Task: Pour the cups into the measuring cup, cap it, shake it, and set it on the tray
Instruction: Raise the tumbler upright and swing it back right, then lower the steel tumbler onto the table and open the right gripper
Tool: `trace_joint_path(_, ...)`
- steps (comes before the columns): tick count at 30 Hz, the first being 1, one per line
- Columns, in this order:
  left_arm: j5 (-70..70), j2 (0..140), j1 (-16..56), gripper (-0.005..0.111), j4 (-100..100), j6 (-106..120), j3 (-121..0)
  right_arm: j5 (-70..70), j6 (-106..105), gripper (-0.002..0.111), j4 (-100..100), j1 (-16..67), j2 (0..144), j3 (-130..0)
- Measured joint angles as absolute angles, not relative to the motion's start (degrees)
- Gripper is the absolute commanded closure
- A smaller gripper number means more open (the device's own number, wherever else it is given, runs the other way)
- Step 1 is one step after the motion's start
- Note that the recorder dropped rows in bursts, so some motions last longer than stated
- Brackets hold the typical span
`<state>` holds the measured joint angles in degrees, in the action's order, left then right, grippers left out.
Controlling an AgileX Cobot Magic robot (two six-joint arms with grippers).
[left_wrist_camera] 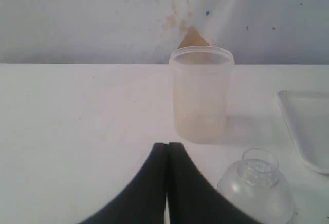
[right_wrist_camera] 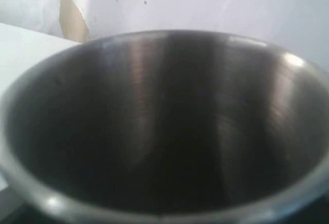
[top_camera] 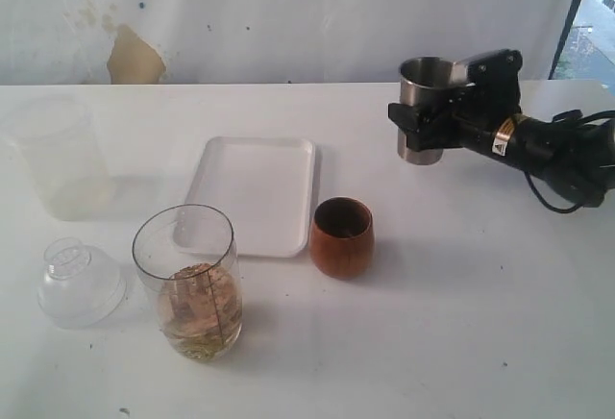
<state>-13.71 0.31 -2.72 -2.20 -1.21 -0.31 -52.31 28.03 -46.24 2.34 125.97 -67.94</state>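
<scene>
As right fingers clasp the tumbler, it's upright

White table, scuffed white wall with tan patch, window at right edge

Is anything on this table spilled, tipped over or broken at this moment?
Nothing stands out. The measuring cup, wooden cup and steel tumbler are upright, and the table looks dry. Only the wall behind shows a brown patch.
</scene>
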Motion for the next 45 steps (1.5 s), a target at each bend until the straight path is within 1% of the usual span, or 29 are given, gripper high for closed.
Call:
trace_joint_path(8,-13.71,0.31,-2.72,0.107,-2.20,-1.21,-0.31,-52.31,30.52,0.108,-51.83,2.34,131.88,-73.46)
trace_joint_path(15,-13.71,0.31,-2.72,0.107,-2.20,-1.21,-0.31,-58.23,29.32,0.108,-55.84,2.99,133.67,-74.23)
trace_joint_path(23,-13.71,0.31,-2.72,0.107,-2.20,-1.21,-0.31,-59.03,28.93,0.108,-57.00,3.79,135.42,-74.87)
trace_joint_path(25,-13.71,0.31,-2.72,0.107,-2.20,-1.21,-0.31,-59.03,28.93,0.106,-57.00,3.79,135.42,-74.87)
trace_joint_path(27,-13.71,0.31,-2.72,0.107,-2.20,-1.21,-0.31,-58.92,28.93,0.100,-57.00,3.79,135.42,-74.87)
trace_joint_path(29,-13.71,0.31,-2.72,0.107,-2.20,-1.21,-0.31,-58.79,28.93,0.088,-57.00,3.79,135.42,-74.87)
trace_joint_path(31,-13.71,0.31,-2.72,0.107,-2.20,-1.21,-0.31,-58.79,28.93,0.073,-57.00,3.79,135.42,-74.98)
trace_joint_path(34,-13.71,0.31,-2.72,0.107,-2.20,-1.21,-0.31,-58.71,30.32,0.040,-57.09,3.79,135.42,-75.10)
trace_joint_path(36,-13.71,0.31,-2.72,0.107,-2.20,-1.21,-0.31,-58.71,32.02,0.024,-57.09,3.79,135.42,-75.14)
trace_joint_path(38,-13.71,0.31,-2.72,0.107,-2.20,-1.21,-0.31,-58.71,33.52,0.016,-56.80,3.79,135.42,-75.14)
trace_joint_path(39,-13.71,0.31,-2.72,0.107,-2.20,-1.21,-0.31,-58.82,34.21,0.014,-56.55,3.79,135.42,-75.23)
trace_joint_path(45,-13.71,0.31,-2.72,0.107,-2.20,-1.21,-0.31,-58.94,36.81,0.013,-57.14,3.79,135.42,-75.23)
